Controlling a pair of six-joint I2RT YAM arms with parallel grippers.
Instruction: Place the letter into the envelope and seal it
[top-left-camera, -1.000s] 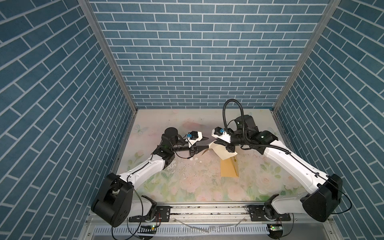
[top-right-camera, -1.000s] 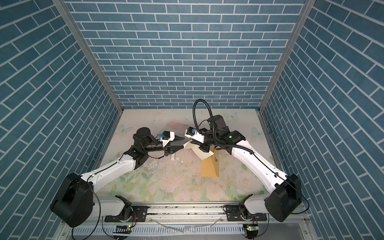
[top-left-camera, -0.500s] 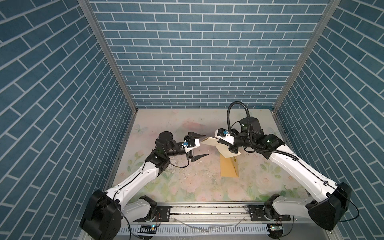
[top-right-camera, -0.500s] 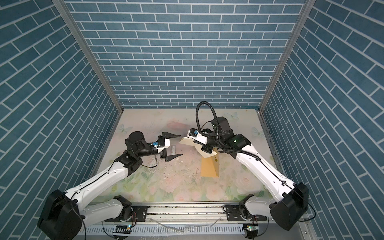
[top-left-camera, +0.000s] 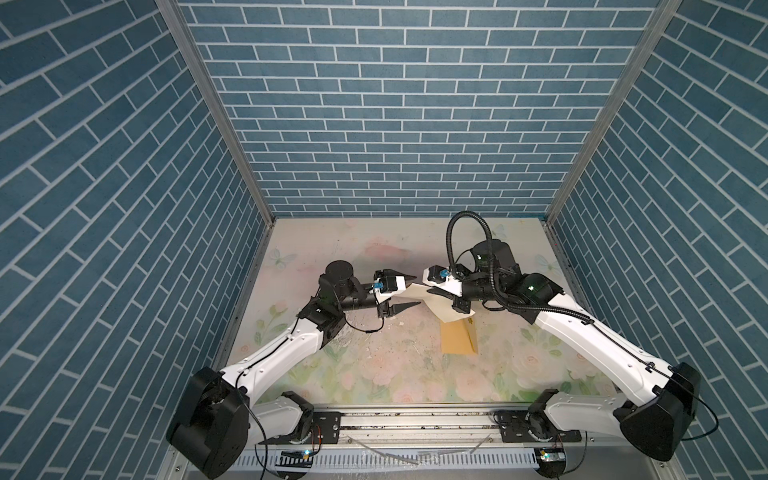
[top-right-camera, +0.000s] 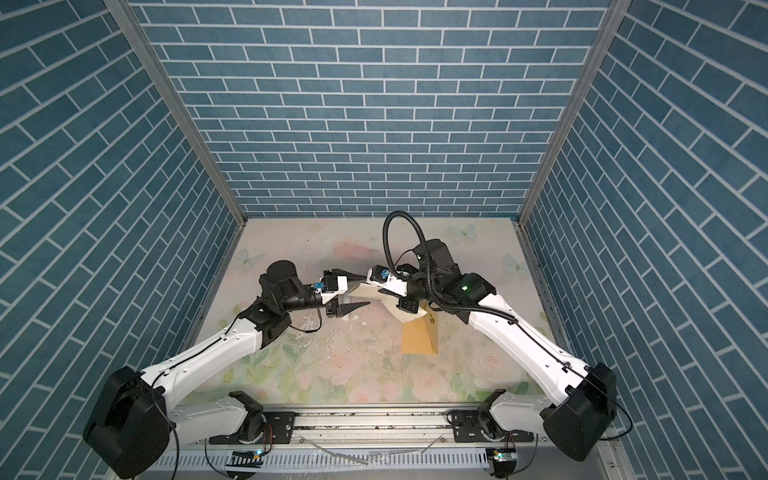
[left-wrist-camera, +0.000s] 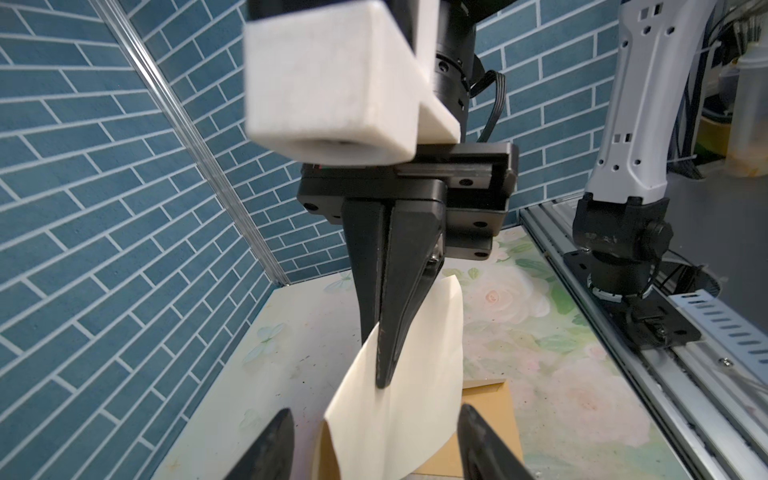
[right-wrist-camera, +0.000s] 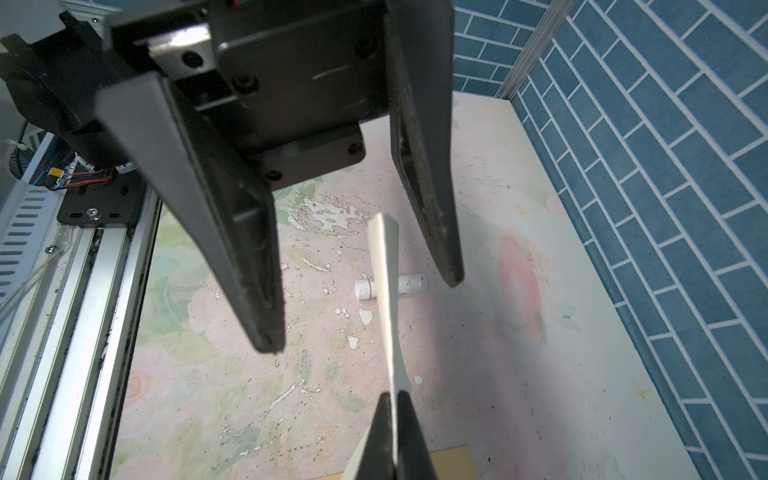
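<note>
The letter (top-left-camera: 441, 308) shows its pale reverse and hangs curled above the table. My right gripper (top-left-camera: 429, 293) is shut on its upper edge, seen thin between the closed fingers in the right wrist view (right-wrist-camera: 391, 397). My left gripper (top-left-camera: 415, 291) is open, its fingers (right-wrist-camera: 266, 328) standing either side of the letter's free edge (right-wrist-camera: 384, 257) without pinching it. The mustard-yellow envelope (top-left-camera: 457, 343) lies flat on the table, and the letter's lower end (left-wrist-camera: 399, 419) hangs over its far end (left-wrist-camera: 488, 411). I cannot tell whether the sheet is inside the envelope.
A small white cylindrical stick (right-wrist-camera: 411, 284) lies on the floral table top (top-left-camera: 374, 374), below the left gripper. Blue brick walls (top-left-camera: 395, 124) close in the back and both sides. A metal rail (top-left-camera: 415, 424) runs along the front edge.
The left gripper drew back to the left and opened wide, then came forward again with its jaws narrower, now astride the letter's edge. The right gripper kept hold of the letter, shifting slightly.
</note>
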